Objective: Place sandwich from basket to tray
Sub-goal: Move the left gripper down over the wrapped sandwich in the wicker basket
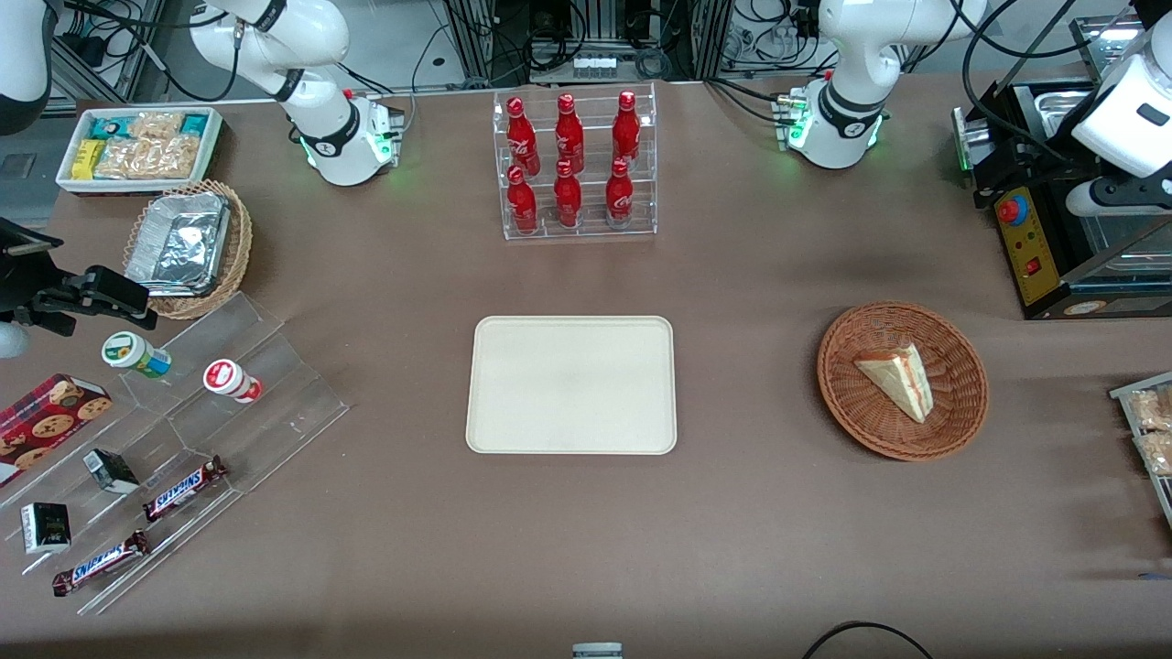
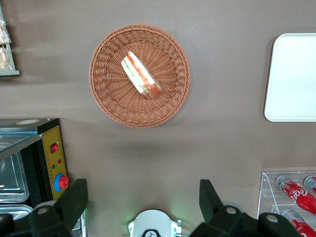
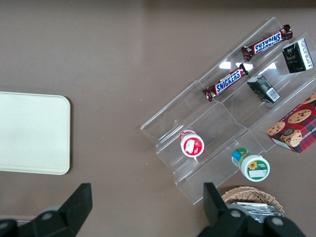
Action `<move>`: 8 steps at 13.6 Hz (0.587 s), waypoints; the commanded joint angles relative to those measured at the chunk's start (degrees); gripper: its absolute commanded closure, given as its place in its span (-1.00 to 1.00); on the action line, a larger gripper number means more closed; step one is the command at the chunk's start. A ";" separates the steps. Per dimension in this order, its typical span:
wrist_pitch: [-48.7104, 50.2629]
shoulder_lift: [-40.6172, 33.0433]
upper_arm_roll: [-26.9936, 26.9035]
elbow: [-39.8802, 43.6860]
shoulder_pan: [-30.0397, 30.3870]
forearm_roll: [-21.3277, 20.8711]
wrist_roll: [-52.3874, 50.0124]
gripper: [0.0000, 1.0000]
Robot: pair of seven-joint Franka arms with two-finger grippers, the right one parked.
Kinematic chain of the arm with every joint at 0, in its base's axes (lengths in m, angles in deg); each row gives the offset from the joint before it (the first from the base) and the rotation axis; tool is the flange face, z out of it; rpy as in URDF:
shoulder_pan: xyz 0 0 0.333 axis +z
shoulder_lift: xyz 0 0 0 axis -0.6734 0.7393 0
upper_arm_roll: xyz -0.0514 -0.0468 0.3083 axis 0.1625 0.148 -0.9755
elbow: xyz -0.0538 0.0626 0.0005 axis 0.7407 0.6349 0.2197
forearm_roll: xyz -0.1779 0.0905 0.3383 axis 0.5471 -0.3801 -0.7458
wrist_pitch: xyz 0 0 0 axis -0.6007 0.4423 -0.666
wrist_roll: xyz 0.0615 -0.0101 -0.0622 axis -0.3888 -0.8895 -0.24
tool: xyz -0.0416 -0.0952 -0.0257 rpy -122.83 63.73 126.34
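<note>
Brown desk (image 1: pixel 751 513) carries the tray (image 1: pixel 571 384) at its middle, bare. Toward the working arm's end sits the basket (image 1: pixel 903 380), well apart from the tray, and the sandwich (image 1: pixel 897 377) lies in it on its side, roughly central, filling edge showing red-orange. From the wrist camera the end effector (image 2: pixel 143 197) hangs high over the desk, above the stretch between the basket and the arm's base, its two fingers (image 2: pixel 74 202) spread wide and holding nothing. A clear rack of red bottles (image 1: pixel 572 160) stands farther from the front camera than the tray.
</note>
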 commanded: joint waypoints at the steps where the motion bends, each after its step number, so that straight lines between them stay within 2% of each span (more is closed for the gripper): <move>1: 1.57 1.28 0.43 2.55 0.87 0.52 1.47 -1.00; 3: 1.22 1.72 0.34 2.55 0.87 0.43 0.86 -1.00; 5: 0.61 6.01 -0.18 2.38 0.87 -0.01 -0.10 -1.00; 8: -5.79 11.12 -0.98 1.33 1.74 -0.45 -8.34 -1.00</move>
